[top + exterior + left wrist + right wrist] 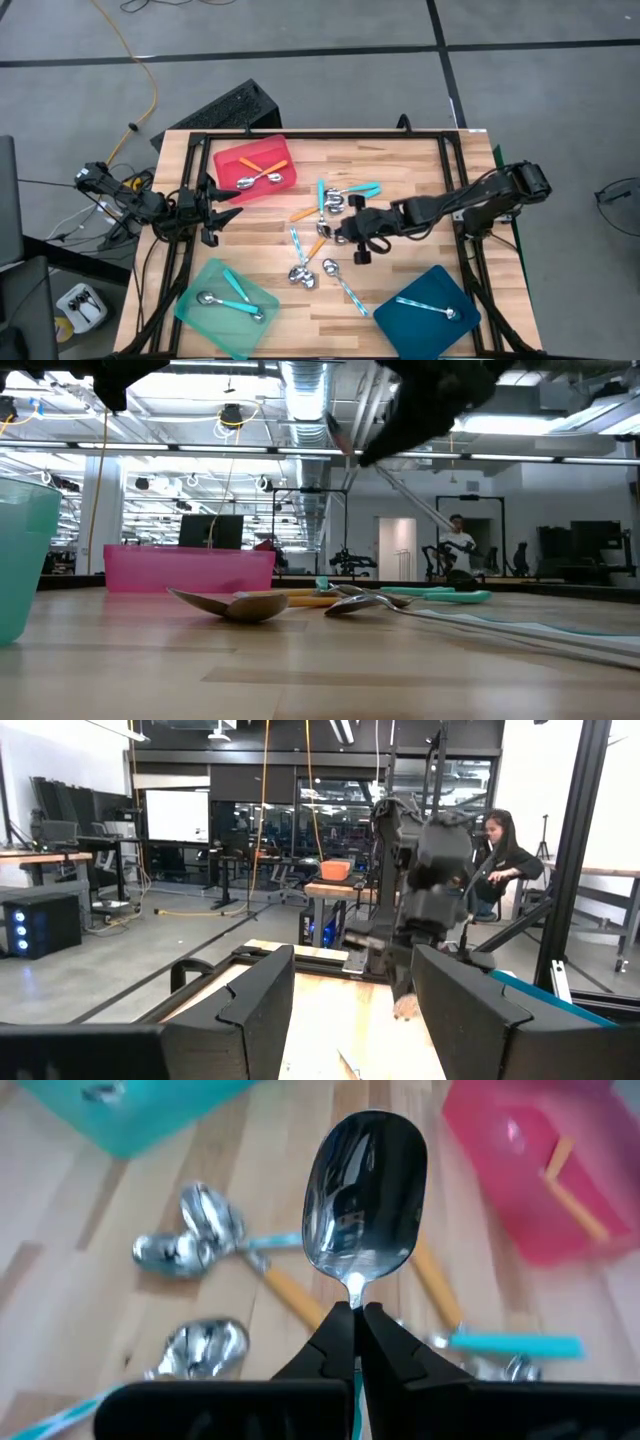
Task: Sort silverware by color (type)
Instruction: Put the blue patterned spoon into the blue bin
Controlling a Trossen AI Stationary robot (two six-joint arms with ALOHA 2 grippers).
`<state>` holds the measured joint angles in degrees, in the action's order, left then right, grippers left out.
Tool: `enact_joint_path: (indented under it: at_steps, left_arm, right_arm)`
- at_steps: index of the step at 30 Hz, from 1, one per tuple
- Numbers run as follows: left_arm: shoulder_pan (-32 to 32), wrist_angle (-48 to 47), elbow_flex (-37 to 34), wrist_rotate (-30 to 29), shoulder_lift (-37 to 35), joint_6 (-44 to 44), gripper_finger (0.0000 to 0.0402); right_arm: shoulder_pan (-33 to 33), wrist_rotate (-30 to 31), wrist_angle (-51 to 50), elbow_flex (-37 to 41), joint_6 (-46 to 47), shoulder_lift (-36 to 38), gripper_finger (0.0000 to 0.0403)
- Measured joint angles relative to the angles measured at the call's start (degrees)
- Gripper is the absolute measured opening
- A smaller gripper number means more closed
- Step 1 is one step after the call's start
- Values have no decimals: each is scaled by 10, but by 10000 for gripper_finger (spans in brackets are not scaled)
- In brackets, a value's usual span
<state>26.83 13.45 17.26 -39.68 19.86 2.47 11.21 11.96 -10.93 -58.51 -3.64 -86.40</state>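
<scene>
Several spoons (pixel 318 240) with orange, turquoise and pale blue handles lie loose mid-table. My right gripper (pixel 340 230) hovers over them, shut on one spoon whose shiny bowl (pixel 365 1190) sticks out past the fingertips; its handle hangs down below the fingers. Two orange spoons (pixel 262 172) lie in the red tray (pixel 232 158), two turquoise ones (pixel 232 295) in the mint-green tray (pixel 205 320), and a pale blue one (pixel 430 308) in the dark-blue tray (pixel 400 325). My left gripper (pixel 230 203) waits open at the table's left side, holding nothing. My right gripper pinches the spoon's thin neck (pixel 353 1292), just below the bowl, between its two fingertips. The fingers cross the spoon, slanting down from the table's right side. The bowl points away from the gripper, its hollow facing the camera, clear of the spoons lying beneath.
The red tray (pixel 190 568) stands at the far left, the mint-green tray (pixel 20 560) at the near left, and the dark-blue tray at the near right. Bare wood (pixel 400 170) lies at the far right. A person (pixel 500 850) sits in the room beyond the table.
</scene>
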Motion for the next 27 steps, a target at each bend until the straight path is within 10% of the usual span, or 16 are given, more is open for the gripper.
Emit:
enact_joint_path:
  at_steps: [27]
  left_arm:
    - [0,0,0,0,0,-4,190]
  right_arm:
    - [103,-1,-145,-214,-22,1,24]
